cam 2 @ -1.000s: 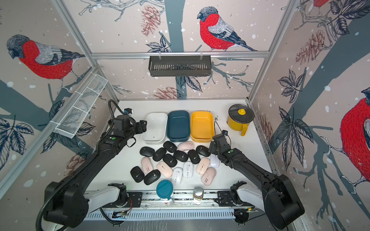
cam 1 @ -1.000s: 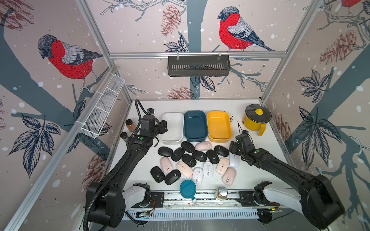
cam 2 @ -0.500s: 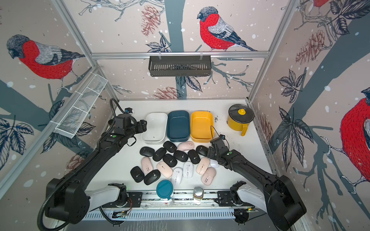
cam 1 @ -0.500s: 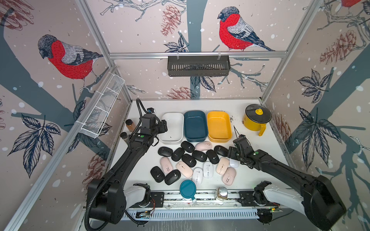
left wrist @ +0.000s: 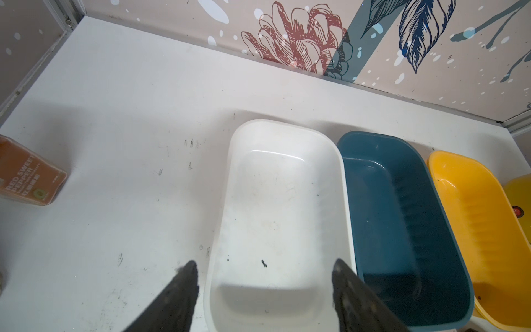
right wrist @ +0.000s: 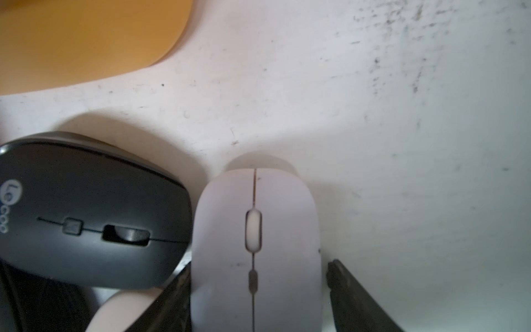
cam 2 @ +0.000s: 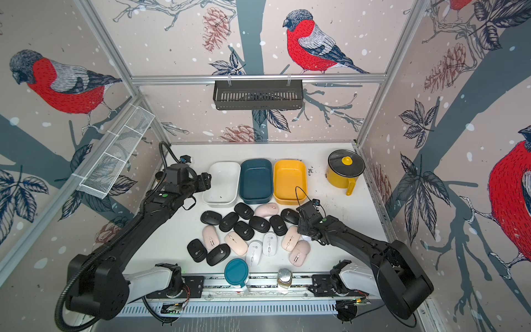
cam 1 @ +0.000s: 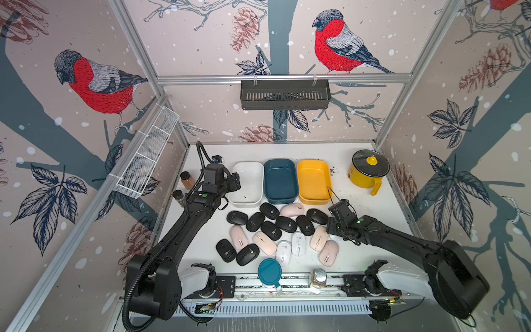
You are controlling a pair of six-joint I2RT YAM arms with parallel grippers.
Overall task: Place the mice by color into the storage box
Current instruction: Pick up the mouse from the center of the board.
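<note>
Black, pink and white mice lie bunched mid-table in both top views, in front of three empty storage boxes: white, blue and yellow. My right gripper is down at the pile's right edge, its jaws astride a white mouse. One finger touches the mouse and a thin gap shows at the other. A black mouse lies against it. My left gripper hangs open and empty over the near end of the white box.
A lidded yellow pot stands at the back right. Two spice jars stand by the left wall. A teal-lidded cup and a glass jar sit on the front rail. A black basket hangs on the back wall.
My right gripper has dropped onto the white mouse at the pile's right edge and its jaws have narrowed around it. The left gripper has stayed over the white box.
</note>
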